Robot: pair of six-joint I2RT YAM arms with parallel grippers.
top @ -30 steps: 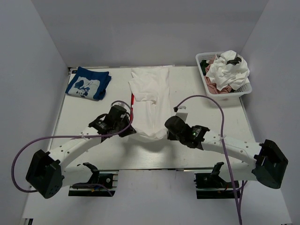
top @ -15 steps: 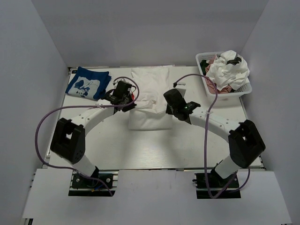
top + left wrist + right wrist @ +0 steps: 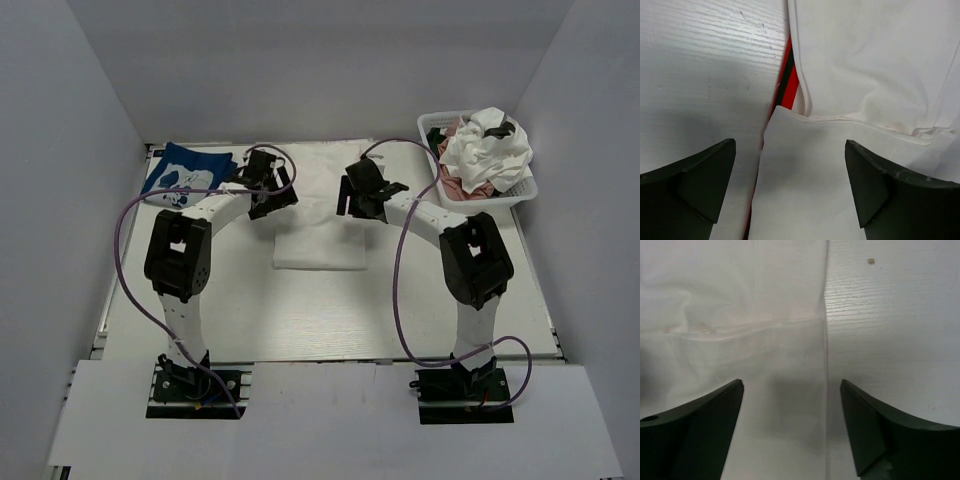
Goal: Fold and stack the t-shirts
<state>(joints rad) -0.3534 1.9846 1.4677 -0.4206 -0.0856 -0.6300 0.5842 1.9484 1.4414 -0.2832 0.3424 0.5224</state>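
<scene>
No lettering can be read. The blue tee (image 3: 187, 177) at the table's (image 3: 200, 290) far-left corner has a white graphic, too small to make out. In the left wrist view a red and dark strip (image 3: 787, 82) shows under the left edge of the white tee (image 3: 320, 240).

The white tee lies mid-table, its near part doubled back onto itself. Both arms reach over its far half. The left gripper (image 3: 270, 195) hangs above the tee's left edge, its fingers (image 3: 695, 182) spread wide with nothing between them. The flap's corner and the red strip lie in that gap. The right gripper (image 3: 360, 197) is likewise open and empty over the tee's right edge (image 3: 826, 365), with cloth to its left and bare table to its right.

The basket (image 3: 497, 200) at the far right holds a crumpled white tee (image 3: 488, 148) on top of pink cloth (image 3: 470, 186). It stands well apart from the folded tee.

Bare table runs along both sides of the folded tee and between its near fold and the table's near edge.
</scene>
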